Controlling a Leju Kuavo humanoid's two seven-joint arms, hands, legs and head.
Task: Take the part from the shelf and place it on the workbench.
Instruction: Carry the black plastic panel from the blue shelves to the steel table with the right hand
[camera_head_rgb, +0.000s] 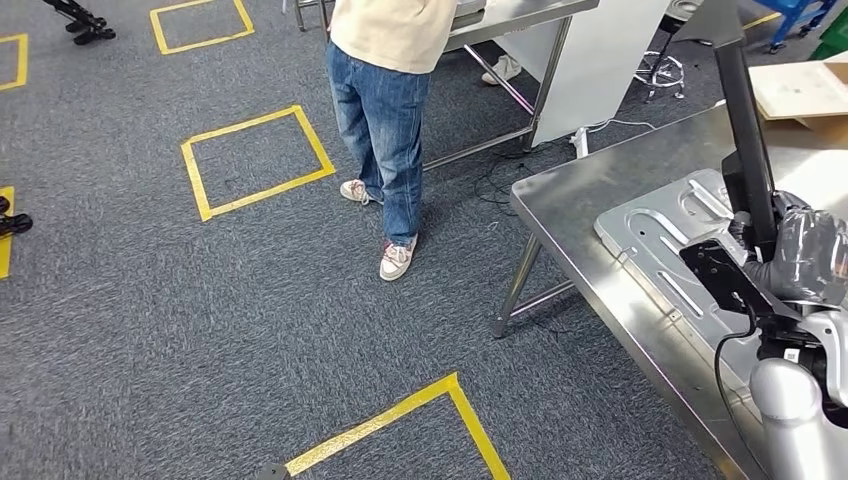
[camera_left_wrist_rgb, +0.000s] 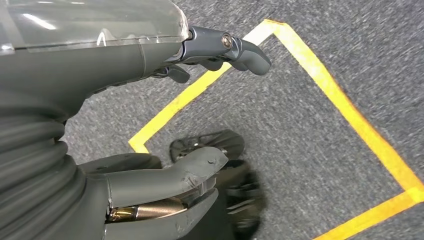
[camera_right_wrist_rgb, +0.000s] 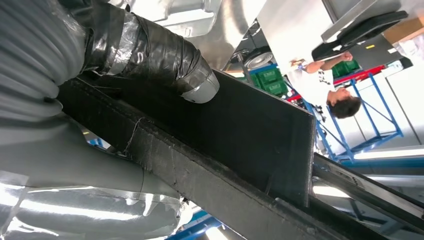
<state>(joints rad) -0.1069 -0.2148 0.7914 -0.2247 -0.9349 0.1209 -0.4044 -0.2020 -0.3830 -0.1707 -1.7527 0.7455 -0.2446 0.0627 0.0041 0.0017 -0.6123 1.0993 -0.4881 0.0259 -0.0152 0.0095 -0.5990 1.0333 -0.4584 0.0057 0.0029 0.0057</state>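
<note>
The right hand (camera_head_rgb: 805, 255) grips a long black part (camera_head_rgb: 745, 130), held upright over the steel table (camera_head_rgb: 590, 215) on the right, above a grey pressed metal panel (camera_head_rgb: 660, 235). The left hand (camera_left_wrist_rgb: 150, 110) hangs over carpet marked with yellow tape (camera_left_wrist_rgb: 350, 110), fingers (camera_left_wrist_rgb: 240, 47) apparently loose and holding nothing. A person in jeans (camera_head_rgb: 385, 130) stands at a far bench (camera_head_rgb: 520, 15).

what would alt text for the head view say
At the right edge, the robot's right hand grips a long black part above a steel workbench, where a flat grey metal panel lies. A person in jeans stands on grey carpet marked with yellow tape squares.
</note>
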